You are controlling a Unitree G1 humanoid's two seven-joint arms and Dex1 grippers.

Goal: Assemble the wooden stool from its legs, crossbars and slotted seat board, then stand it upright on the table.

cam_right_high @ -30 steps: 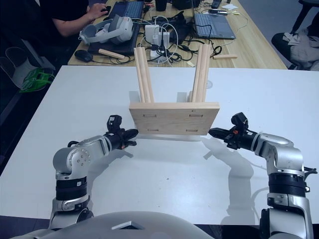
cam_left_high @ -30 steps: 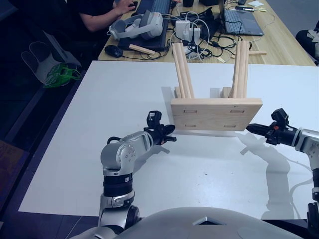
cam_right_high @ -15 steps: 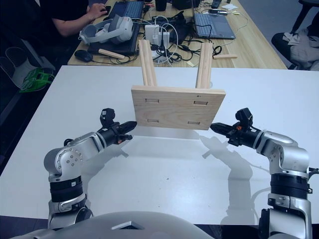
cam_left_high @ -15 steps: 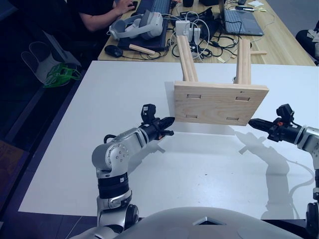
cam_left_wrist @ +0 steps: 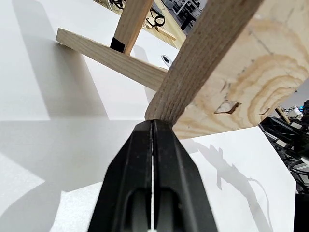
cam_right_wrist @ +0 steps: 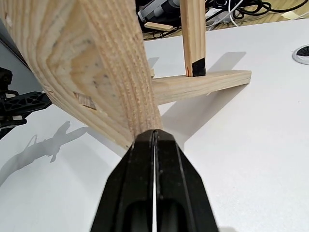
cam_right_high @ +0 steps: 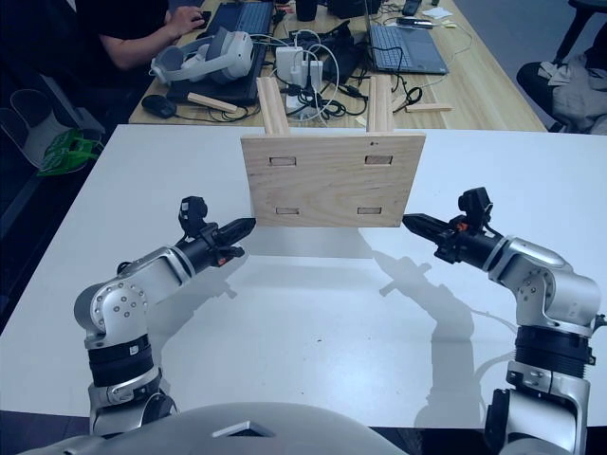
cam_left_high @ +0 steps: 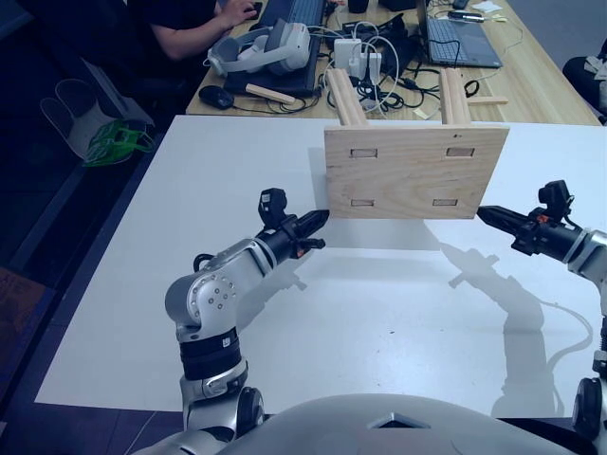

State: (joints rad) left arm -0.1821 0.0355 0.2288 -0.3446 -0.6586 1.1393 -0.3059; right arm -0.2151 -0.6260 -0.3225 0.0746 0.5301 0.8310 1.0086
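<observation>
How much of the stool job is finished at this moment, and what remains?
Done: legs sit in the seat board. In hand: the shut left tool and right tool touch its lower corners; the board faces the robot, legs pointing away. Left: stand it on its legs on the table.

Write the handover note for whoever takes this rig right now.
Left tool: shut, tip against the seat board's lower left corner.
Right tool: shut, tip against the lower right corner.
Stool: assembled, tipped on its side over the table, seat facing the robot, legs pointing away.
Left to do: turn it onto its legs and stand it upright.
</observation>
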